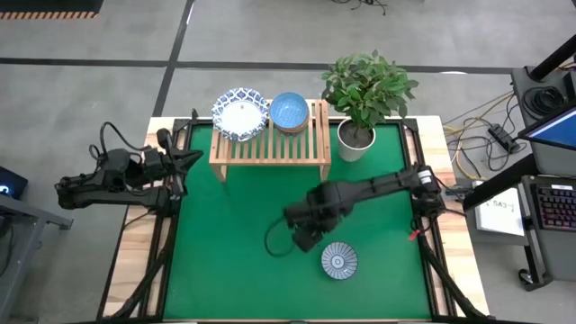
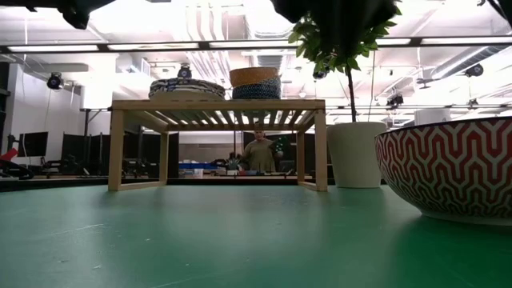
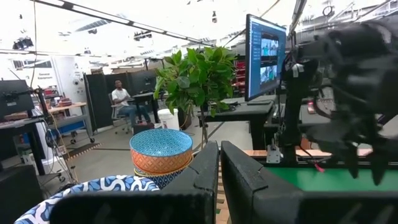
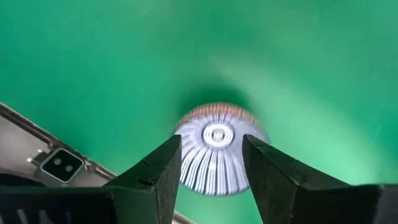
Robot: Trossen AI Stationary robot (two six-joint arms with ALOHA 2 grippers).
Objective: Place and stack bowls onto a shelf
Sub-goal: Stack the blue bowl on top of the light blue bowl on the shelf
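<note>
The light-wood shelf stands at the mat's far edge and also shows in the low view. On its slats rest a stack of white blue-rimmed bowls and a small light-blue bowl atop other small bowls. An orange-red patterned bowl sits upright on the mat at the near right; it shows large in the low view. My right gripper is open and hovers just left of it; its wrist view shows the bowl below the spread fingers. My left gripper is shut and empty, left of the shelf.
A white pot with a leafy plant stands right of the shelf, close to its leg. The green mat lies open in front of the shelf. People sit in the room beyond the table.
</note>
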